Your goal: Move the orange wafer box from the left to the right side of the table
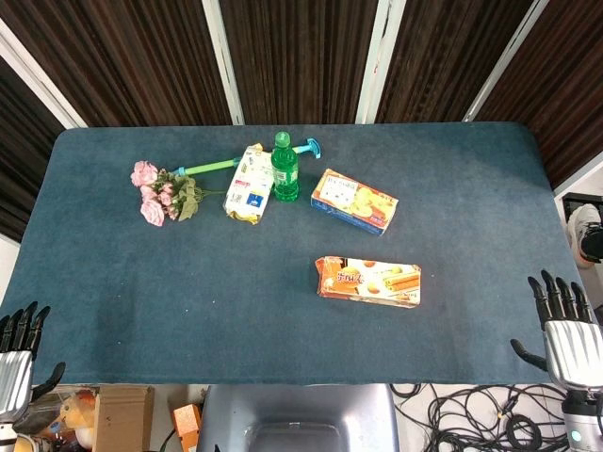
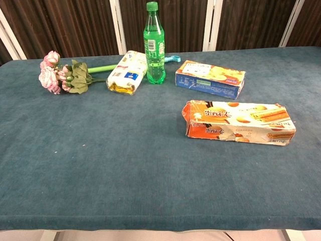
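Dark wooden walls behind, with pale strips between the boards. Blue cloth on the tabletop (image 1: 471, 169).

Orange wafer box (image 1: 368, 281) flat on the cloth, on the right half, well back from the front edge. Nothing touching it. Same box plain in the chest view too, long side facing the front.

Left hand (image 1: 16, 363) low at the left corner, off the cloth, fingers apart, nothing in it. Right hand (image 1: 565, 334) low at the right corner, also off the cloth, fingers spread and pointing up, nothing in it. Both well apart from the box. Neither hand in the chest view.

Further back: blue biscuit box (image 1: 354, 201) just behind the wafer box, green bottle (image 1: 285, 167) upright, white and yellow bag (image 1: 249, 183) beside the bottle, pink flowers (image 1: 160, 192) on the left, and a green and blue stick (image 1: 247, 159) behind the bottle and bag.

Looks like the job is done, or very close to done: box on the right side, set down, let go. Probably no more moves needed but rest. Maybe one more push to the right, if further over is wanted; then a fresh reach and a careful grip on the box's long sides.
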Motion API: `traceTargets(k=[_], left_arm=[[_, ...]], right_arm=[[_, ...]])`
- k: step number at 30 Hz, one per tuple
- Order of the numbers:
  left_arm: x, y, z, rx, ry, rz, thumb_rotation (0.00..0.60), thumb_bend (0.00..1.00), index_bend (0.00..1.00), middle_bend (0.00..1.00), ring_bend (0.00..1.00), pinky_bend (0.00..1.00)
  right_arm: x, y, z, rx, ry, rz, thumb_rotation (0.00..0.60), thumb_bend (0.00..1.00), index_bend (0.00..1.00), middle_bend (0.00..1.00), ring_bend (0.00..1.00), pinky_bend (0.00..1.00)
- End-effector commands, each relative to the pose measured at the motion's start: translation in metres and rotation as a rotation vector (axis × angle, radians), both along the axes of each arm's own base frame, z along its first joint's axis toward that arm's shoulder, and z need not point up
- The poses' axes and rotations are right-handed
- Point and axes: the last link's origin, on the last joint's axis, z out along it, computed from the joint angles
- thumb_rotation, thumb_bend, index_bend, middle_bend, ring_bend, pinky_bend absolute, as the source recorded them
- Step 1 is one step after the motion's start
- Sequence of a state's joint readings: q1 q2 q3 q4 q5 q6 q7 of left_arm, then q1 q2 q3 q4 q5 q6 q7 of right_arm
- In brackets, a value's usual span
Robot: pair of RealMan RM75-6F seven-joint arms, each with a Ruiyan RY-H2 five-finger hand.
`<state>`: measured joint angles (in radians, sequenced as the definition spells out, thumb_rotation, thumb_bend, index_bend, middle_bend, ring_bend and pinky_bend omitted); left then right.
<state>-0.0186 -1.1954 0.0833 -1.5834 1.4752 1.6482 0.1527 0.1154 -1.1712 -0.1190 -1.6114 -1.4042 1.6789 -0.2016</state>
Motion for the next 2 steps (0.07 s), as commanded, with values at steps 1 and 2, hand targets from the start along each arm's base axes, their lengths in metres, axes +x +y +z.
traceTargets(k=[1,2], left_arm=[[-0.0005,-0.0021,-0.004,-0.008,0.016,-0.003,0.6,0.28,0.0,0.0,0.0,0.06],[-0.0002,-0.0018,-0.0044,-0.001,0.025,-0.005,0.6,0.28,0.0,0.0,0.0,0.06]], right_arm=[[-0.0116,0.0056,-0.0064,0.016,-0.012,-0.029,0.6,0.06,0.0,0.0,0.0,0.0],[-0.0114,0.0064,-0.0076,0.028,-0.012,-0.023,0.6,0.06,0.0,0.0,0.0,0.0]])
